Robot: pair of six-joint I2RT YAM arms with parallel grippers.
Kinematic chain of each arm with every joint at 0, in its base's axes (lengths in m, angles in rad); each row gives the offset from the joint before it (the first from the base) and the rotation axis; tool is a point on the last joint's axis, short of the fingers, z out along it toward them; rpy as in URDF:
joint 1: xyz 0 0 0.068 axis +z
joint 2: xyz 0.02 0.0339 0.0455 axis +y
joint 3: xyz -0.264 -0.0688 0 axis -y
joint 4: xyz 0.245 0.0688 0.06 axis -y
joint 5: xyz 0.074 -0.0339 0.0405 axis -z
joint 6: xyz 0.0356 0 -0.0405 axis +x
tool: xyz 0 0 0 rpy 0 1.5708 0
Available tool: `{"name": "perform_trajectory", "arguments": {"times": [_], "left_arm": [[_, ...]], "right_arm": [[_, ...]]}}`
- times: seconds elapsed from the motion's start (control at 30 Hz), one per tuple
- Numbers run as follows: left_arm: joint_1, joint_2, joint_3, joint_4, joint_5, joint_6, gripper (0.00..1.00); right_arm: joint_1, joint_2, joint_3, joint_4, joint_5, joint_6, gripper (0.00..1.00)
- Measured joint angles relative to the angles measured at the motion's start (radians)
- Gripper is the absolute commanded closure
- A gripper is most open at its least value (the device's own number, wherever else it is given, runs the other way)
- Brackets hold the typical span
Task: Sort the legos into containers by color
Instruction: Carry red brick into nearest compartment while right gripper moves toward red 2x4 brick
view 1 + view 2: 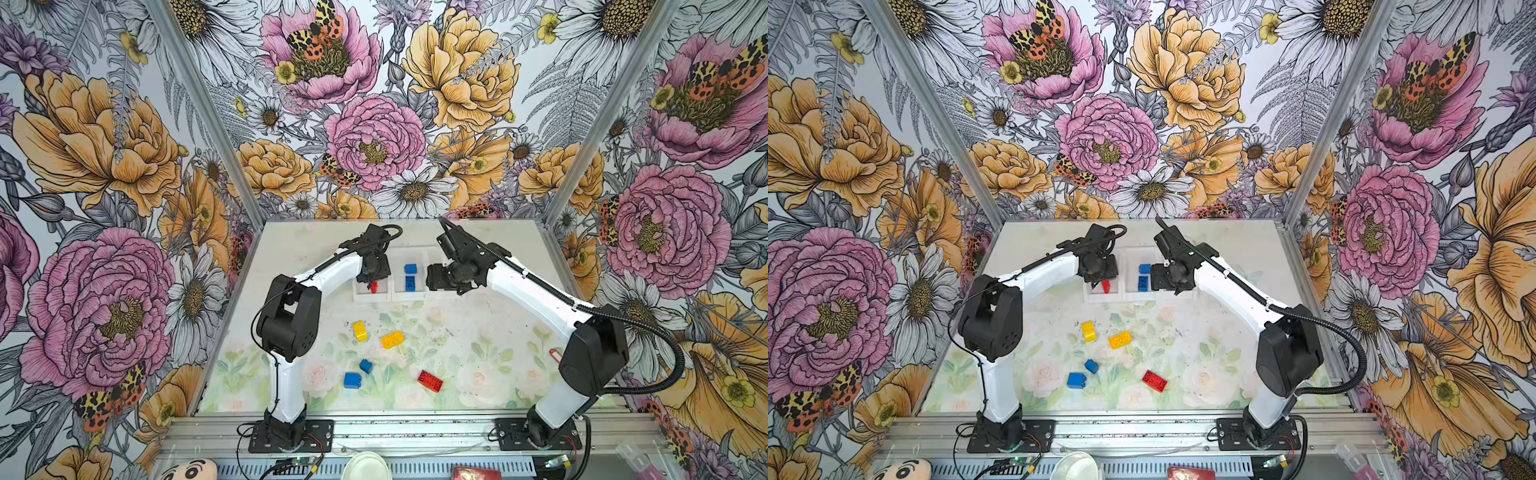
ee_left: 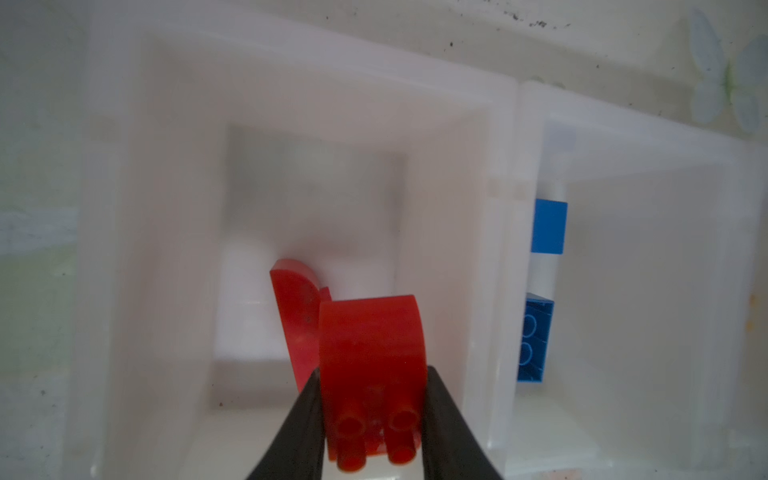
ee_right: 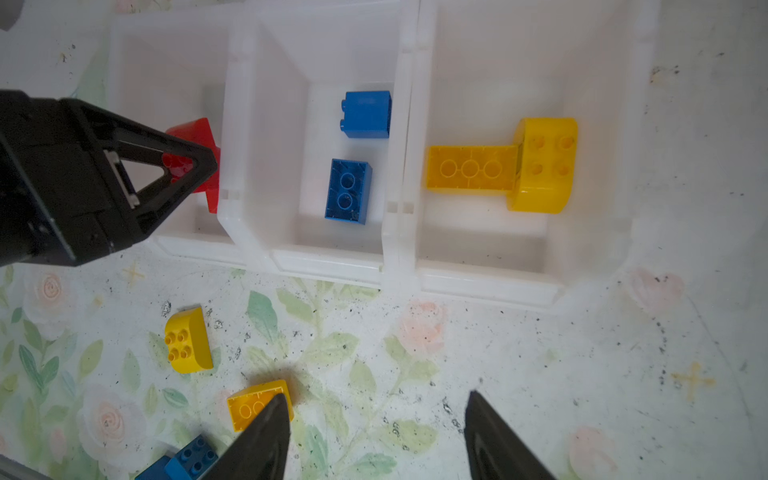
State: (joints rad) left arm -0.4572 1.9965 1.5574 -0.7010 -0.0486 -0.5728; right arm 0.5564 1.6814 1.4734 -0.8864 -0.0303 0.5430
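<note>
One red brick (image 2: 368,332) is pinched between the narrow-set jaws of my left gripper (image 2: 374,372). It hangs over the end bin of the tray (image 2: 503,208) on the left arm's side. Whether it is below the rim I cannot tell. A second red brick (image 2: 293,316) leans inside that bin, just beside mine.

I judge this to be the release step. I would centre over the bin, clear of the wall shared with the middle bin, where two blue bricks (image 3: 348,191) lie. Then I would part the jaws low so the piece cannot bounce out.

The tray's far end bin holds two yellow bricks (image 3: 469,168). My right gripper (image 3: 377,395) hangs wide and empty near that end. In front of the tray wait loose yellow bricks (image 1: 360,331), loose blue bricks (image 1: 365,365) and a loose red brick (image 1: 430,380).
</note>
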Motion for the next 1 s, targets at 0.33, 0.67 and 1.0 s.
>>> {"name": "perform_trajectory", "arguments": {"times": [0.33, 0.67, 1.0], "left_arm": [[0.008, 0.028, 0.016, 0.010, 0.013, 0.004, 0.40], [0.008, -0.053, -0.032, 0.045, 0.013, -0.003, 0.34], [-0.019, -0.240, -0.155, 0.122, 0.013, -0.023, 0.24]], "right_arm": [[0.000, -0.028, -0.055, 0.005, -0.005, 0.017, 0.31], [0.000, -0.081, -0.164, 0.013, -0.032, 0.013, 0.32], [0.021, -0.163, -0.296, 0.017, -0.079, -0.034, 0.32]]}}
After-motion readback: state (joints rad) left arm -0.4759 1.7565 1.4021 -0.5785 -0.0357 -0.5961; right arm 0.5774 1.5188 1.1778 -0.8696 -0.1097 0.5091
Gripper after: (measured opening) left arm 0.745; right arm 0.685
